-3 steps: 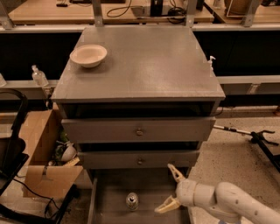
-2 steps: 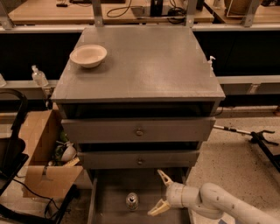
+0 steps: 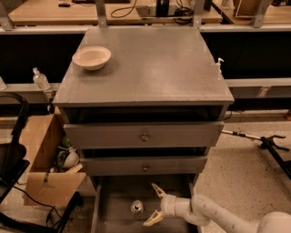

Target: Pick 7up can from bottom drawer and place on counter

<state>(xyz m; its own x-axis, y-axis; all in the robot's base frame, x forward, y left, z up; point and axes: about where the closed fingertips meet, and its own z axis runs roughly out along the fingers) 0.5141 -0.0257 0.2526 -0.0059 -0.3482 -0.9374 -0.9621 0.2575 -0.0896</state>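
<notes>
Camera view looks down the front of the grey cabinet. Nearest to me, my gripper (image 3: 150,205) sits low inside the bottom drawer (image 3: 116,200), reaching in from the right on the pale arm (image 3: 218,216). Its fingers (image 3: 158,191) are spread wide and hold nothing. The 7up can (image 3: 137,209) stands upright on the drawer floor just left of the fingertips, its silver lid facing up; I cannot tell whether a finger touches it. Above the pulled-out drawer are two shut drawer fronts (image 3: 144,135), each with a small round knob. A cardboard box (image 3: 43,154) stands on the floor to the cabinet's left. Further back, the counter (image 3: 154,68) carries a pale bowl (image 3: 92,57) near its back left corner. A pump bottle (image 3: 40,79) stands on a ledge left of the cabinet, and a wooden desk (image 3: 50,12) runs along the back.
</notes>
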